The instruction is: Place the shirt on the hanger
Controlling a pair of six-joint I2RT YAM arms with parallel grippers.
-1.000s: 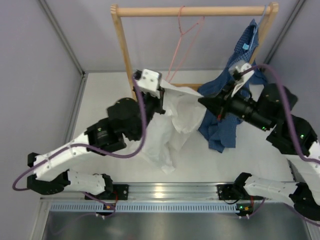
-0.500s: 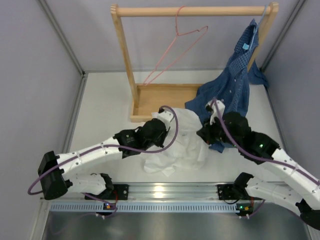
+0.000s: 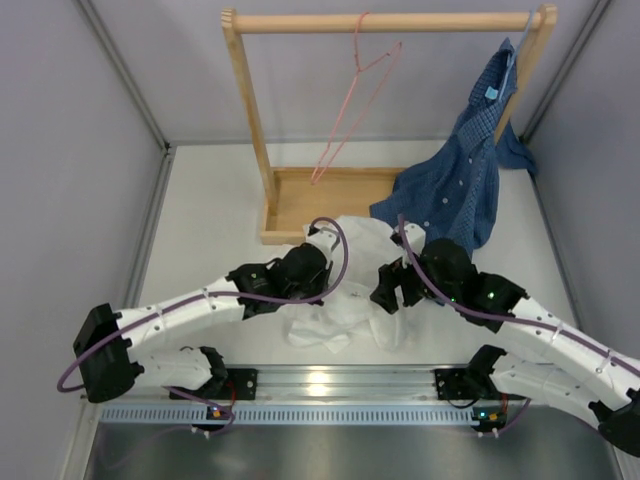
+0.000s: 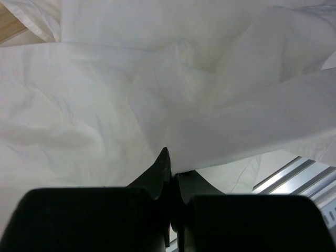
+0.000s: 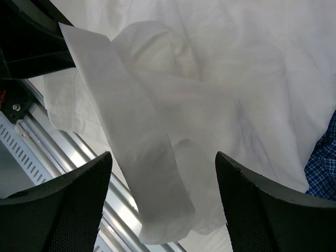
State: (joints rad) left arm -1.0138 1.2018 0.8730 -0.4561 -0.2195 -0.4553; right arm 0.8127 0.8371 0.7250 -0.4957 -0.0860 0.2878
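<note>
Lying crumpled, the shirt (image 3: 352,285) sat well short of the hanger (image 3: 345,120) hanging beyond it; left gripper (image 4: 170,160) apparently pinched a fold, right gripper (image 5: 163,157) spread above it.

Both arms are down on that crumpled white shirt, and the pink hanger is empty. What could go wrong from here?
1. The left end effector seems shut on only a thin fold of the white shirt; it could slip out on lifting.
2. The shirt lies bunched, so the open right end effector might grab the wrong layers.
3. The blue checked shirt trails down right beside it and could get snagged; the pink hanger hangs loose and may swing.
</note>
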